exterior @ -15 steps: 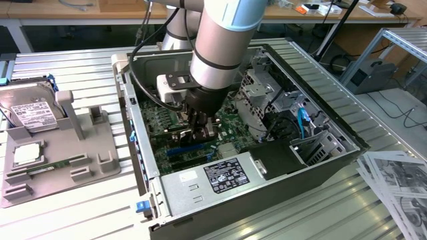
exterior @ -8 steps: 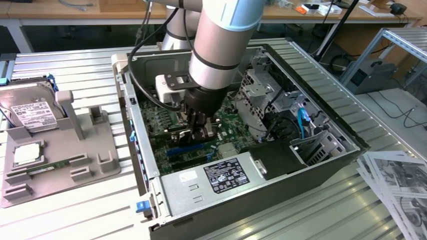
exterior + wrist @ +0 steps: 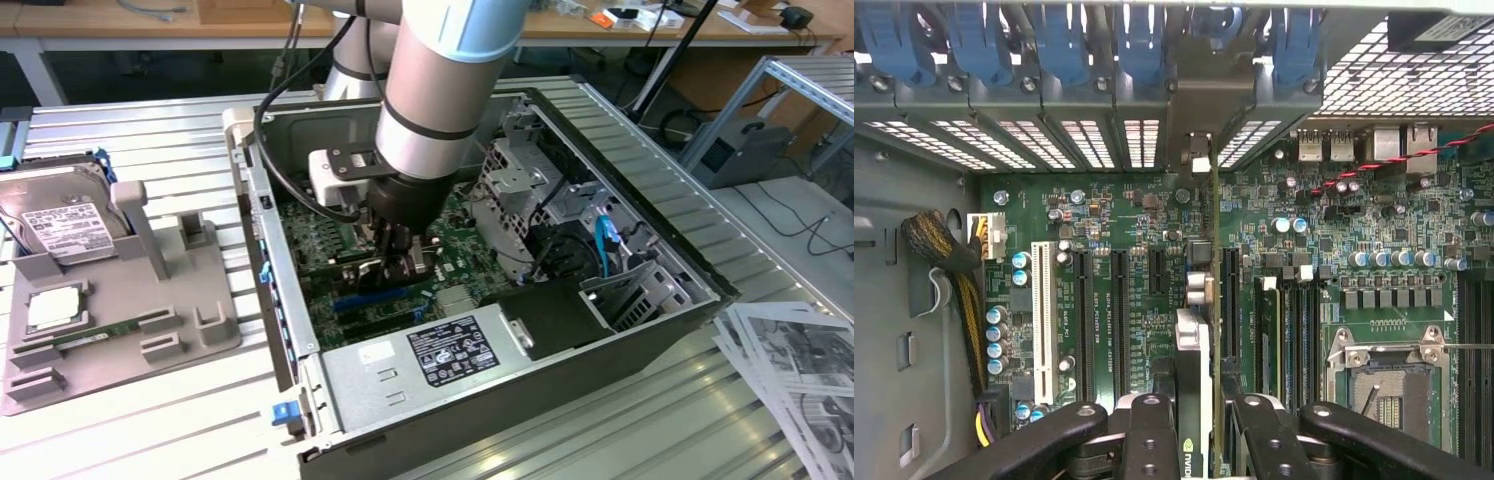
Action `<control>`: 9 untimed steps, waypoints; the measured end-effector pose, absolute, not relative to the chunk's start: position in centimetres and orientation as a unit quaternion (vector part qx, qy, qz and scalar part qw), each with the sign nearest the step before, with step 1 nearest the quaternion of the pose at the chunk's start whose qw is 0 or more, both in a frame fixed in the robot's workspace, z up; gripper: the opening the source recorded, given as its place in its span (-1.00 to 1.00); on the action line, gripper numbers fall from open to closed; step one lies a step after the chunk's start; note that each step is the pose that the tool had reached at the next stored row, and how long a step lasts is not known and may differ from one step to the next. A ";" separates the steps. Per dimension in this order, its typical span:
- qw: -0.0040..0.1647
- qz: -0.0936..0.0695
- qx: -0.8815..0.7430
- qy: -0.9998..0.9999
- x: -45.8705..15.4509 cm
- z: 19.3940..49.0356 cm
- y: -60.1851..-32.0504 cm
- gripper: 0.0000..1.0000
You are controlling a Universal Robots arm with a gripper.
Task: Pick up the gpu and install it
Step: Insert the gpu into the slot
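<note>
The gpu [image 3: 1194, 345] shows edge-on in the wrist view, a thin card with a small heat sink and a green logo. It stands upright over the black expansion slots of the motherboard [image 3: 1134, 230]. Its metal bracket [image 3: 1199, 100] lies against the case's rear slot openings. My gripper [image 3: 1206, 445] is shut on the card, one black finger on each side. In the exterior view the gripper [image 3: 398, 262] reaches down into the open computer case [image 3: 287, 300], low over the green board. I cannot tell whether the card's edge sits in a slot.
A drive cage [image 3: 514, 190], a blue cable [image 3: 607, 245] and the power supply [image 3: 441, 355] crowd the case around the arm. A grey fixture [image 3: 127, 320] at the exterior view's left holds a hard drive [image 3: 60, 225] and a memory stick [image 3: 67, 342]. Papers [image 3: 801, 370] lie at the right.
</note>
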State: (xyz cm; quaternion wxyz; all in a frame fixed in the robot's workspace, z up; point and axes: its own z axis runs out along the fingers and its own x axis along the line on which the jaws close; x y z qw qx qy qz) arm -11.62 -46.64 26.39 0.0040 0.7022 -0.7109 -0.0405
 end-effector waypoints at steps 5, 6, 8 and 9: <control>0.004 -0.040 0.702 -0.711 -11.6 26.4 -46.6 -0.47; 0.004 -0.040 0.702 -0.711 -11.6 26.4 -46.6 -0.47; 0.004 -0.040 0.702 -0.711 -11.6 26.4 -46.6 -0.47; 0.005 -0.041 0.702 -0.711 -11.6 26.4 -46.6 -0.47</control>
